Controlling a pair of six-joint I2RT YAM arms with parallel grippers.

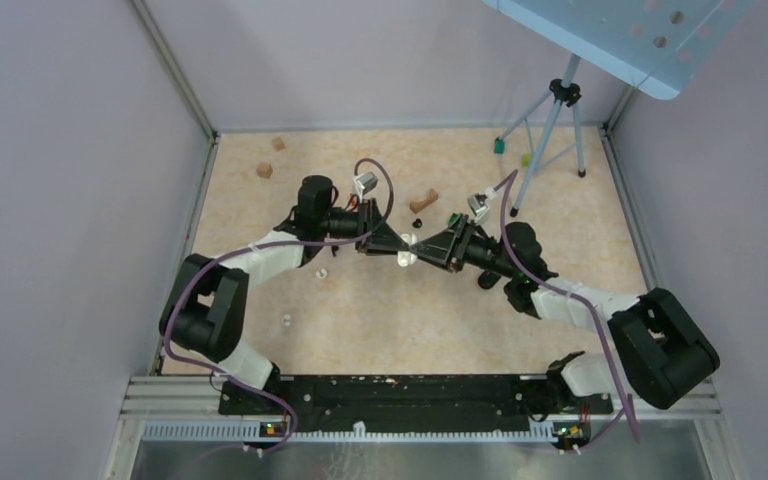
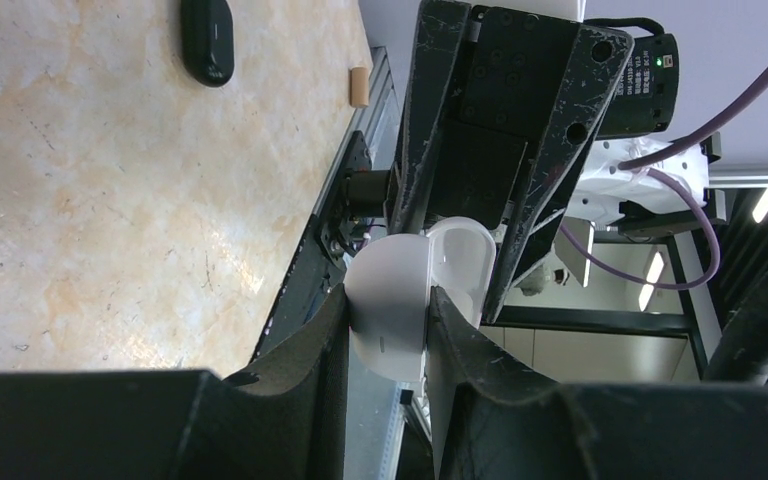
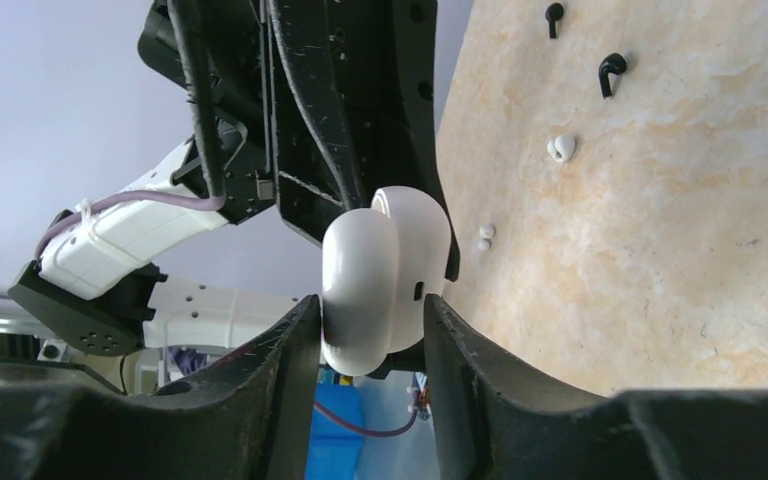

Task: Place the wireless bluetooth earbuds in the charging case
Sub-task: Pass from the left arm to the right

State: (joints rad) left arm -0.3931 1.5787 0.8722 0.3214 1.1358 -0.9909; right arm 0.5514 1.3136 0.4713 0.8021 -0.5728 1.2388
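A white charging case (image 1: 407, 250) hangs above the middle of the table between both grippers. My left gripper (image 2: 388, 320) is shut on the case body (image 2: 390, 300), pinching its two flat sides. From the opposite side, my right gripper (image 3: 372, 320) has a finger against each side of the case (image 3: 380, 270), over its rounded lid end. Two white earbuds (image 1: 321, 272) (image 1: 287, 321) lie on the table near the left arm. The right wrist view shows one white earbud (image 3: 561, 148) and another small white one (image 3: 484, 236).
Black earbuds (image 3: 611, 72) and a black case (image 2: 208, 38) lie on the table. Wooden blocks (image 1: 264, 170) sit at the back left and a brown piece (image 1: 423, 200) behind the grippers. A tripod (image 1: 550, 120) stands at the back right.
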